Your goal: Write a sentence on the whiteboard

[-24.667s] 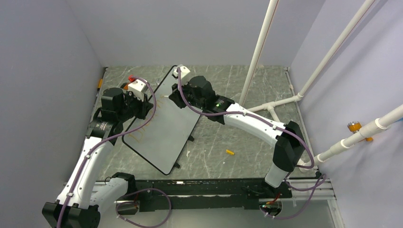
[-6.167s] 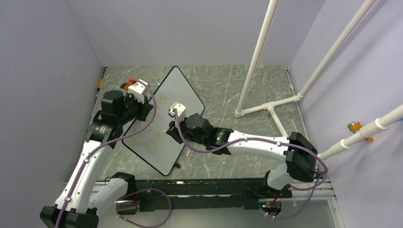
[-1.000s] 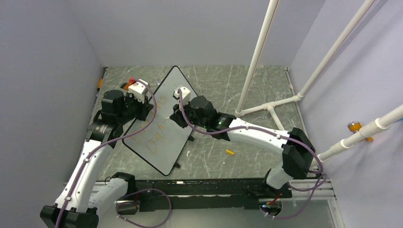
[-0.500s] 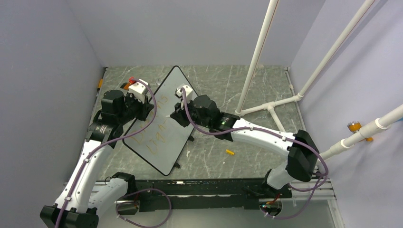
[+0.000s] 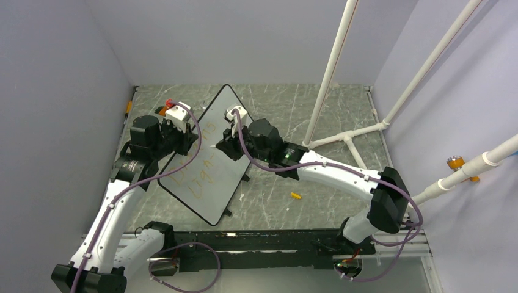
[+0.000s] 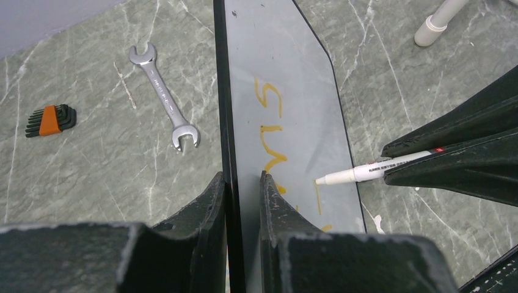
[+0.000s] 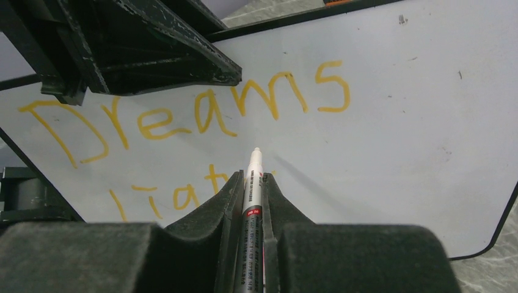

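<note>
A small yellow cap (image 5: 295, 196) lies on the bench (image 5: 275, 210), nearest the arm bases. Beyond it the whiteboard (image 5: 217, 198) sits left of centre, its black rim pinched between the nearly shut left claw (image 6: 243, 180). The right claw (image 7: 252, 177) is closed tight on a white marker (image 7: 255, 163), tip at the board beneath "Dreams" of the orange sentence (image 7: 207, 119), with a second line partly written. Farther off lie a wrench (image 6: 164, 97) and hex keys (image 6: 50, 119)
</note>
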